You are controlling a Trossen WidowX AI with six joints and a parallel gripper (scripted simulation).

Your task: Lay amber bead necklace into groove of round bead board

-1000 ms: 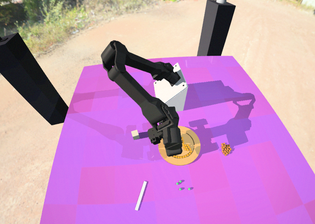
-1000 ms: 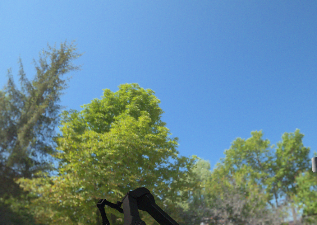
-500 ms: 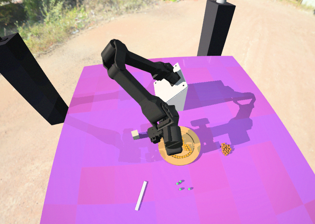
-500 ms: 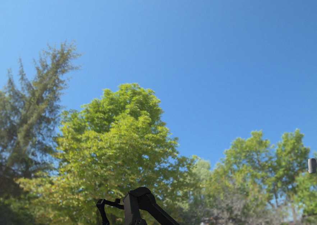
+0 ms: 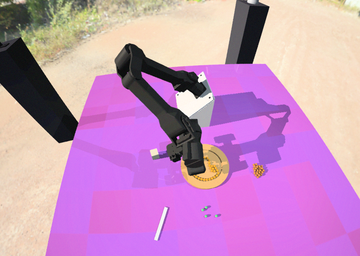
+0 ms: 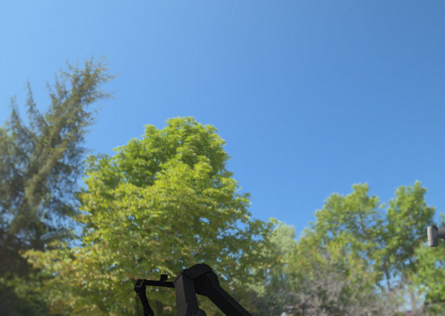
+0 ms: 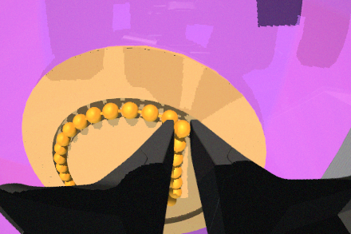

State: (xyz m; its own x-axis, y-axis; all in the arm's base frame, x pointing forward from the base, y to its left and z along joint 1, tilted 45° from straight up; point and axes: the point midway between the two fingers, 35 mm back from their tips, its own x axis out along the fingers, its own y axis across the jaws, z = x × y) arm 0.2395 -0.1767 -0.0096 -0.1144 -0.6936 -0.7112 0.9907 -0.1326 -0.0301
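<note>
The round bead board lies on the table under my arm. The amber bead necklace lies on it; in the wrist view one stretch follows the groove along the far and left sides. From the fingertips another stretch runs toward the near side, inside the ring, off the groove. In the top view some beads are bunched on the board's inner disc. My gripper is shut on a bead of the necklace at the groove's far right bend. In the top view the fingertips are hidden behind the wrist.
A pile of orange-brown beads lies right of the board. Several small green beads and a white bar lie in front. A cream block lies left of the board. A white box stands behind, under the arm's base.
</note>
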